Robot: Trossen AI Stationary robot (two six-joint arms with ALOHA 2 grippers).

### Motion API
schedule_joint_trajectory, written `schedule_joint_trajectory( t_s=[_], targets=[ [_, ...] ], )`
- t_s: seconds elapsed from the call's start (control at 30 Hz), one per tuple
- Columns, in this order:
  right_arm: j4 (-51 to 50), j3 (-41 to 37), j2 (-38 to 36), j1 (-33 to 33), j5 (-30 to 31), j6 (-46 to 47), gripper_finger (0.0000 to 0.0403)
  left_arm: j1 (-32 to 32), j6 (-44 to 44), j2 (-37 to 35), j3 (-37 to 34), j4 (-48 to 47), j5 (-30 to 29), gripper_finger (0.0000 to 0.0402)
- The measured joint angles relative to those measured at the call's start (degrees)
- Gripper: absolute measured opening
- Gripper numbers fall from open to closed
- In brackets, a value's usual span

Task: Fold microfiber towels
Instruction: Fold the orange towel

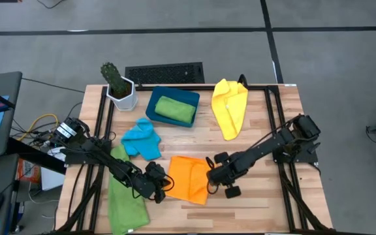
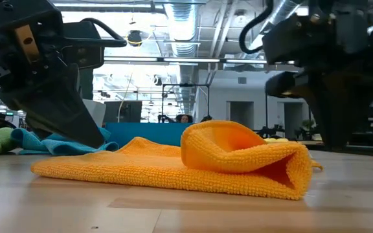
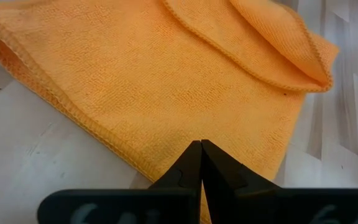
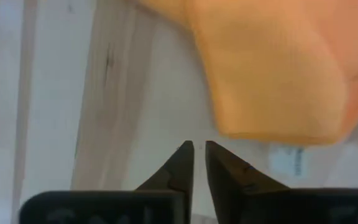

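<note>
Both claws are placed at the orange towel point(image 1: 189, 177), which lies near the middle front of the wooden table point(image 1: 266, 137) and serves as the landmark. The left claw point(image 1: 164, 185) is held at the towel's left edge with its fingers pressed together, and nothing is seen between them. The right claw point(image 1: 215, 181) is held at the towel's right edge; its fingers are seen a narrow gap apart, with no cloth between them.

The orange towel is seen partly folded: one side is rolled over into a loose, puffed loop, and the rest is laid flat.

Behind the orange towel and to its left, a blue towel point(image 1: 141, 139) is bunched up. Left of it and toward the front edge, a green towel point(image 1: 124, 199) is spread out. Behind it, a second green towel point(image 1: 175, 109) is folded inside a dark teal tray point(image 1: 153, 103). Behind it and to the right, a yellow towel point(image 1: 230, 106) is draped. A potted cactus point(image 1: 117, 85) is set at the far left corner.

The fold is judged unfinished. The loose loop could spring back or sag unevenly, since neither claw appears to hold it. A claw could also drag the cloth sideways and skew the edges.
</note>
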Motion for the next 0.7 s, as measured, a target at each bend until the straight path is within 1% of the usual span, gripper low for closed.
schedule_joint_trajectory(
  t_s=[0.07,0.2,0.27,0.37,0.57,0.7],
  targets=[
    [1.6,-1.1,0.0,0.9,0.5,1.2,0.0088,0.0,-0.2,0.0,0.0,0.0,-0.3,0.0],
    [8.1,-3.1,0.0,1.5,5.1,3.3,0.0125,0.0,-0.3,0.0,0.0,0.0,-0.6,0.0],
    [8.2,-3.5,0.0,1.1,7.0,3.5,0.0142,0.0,-0.3,0.0,0.0,0.0,-0.6,0.0],
    [9.3,-4.9,0.0,0.2,7.4,4.4,0.0159,0.1,-0.3,0.0,0.0,0.0,-0.6,0.0],
    [13.3,-8.7,-0.3,-0.2,7.3,6.2,0.0161,0.3,-0.4,0.0,0.0,0.0,-0.6,0.0],
    [13.6,-8.9,-0.3,0.1,8.7,6.1,0.0142,0.3,-0.4,0.0,0.0,-0.2,-0.6,0.0]
  ],
)
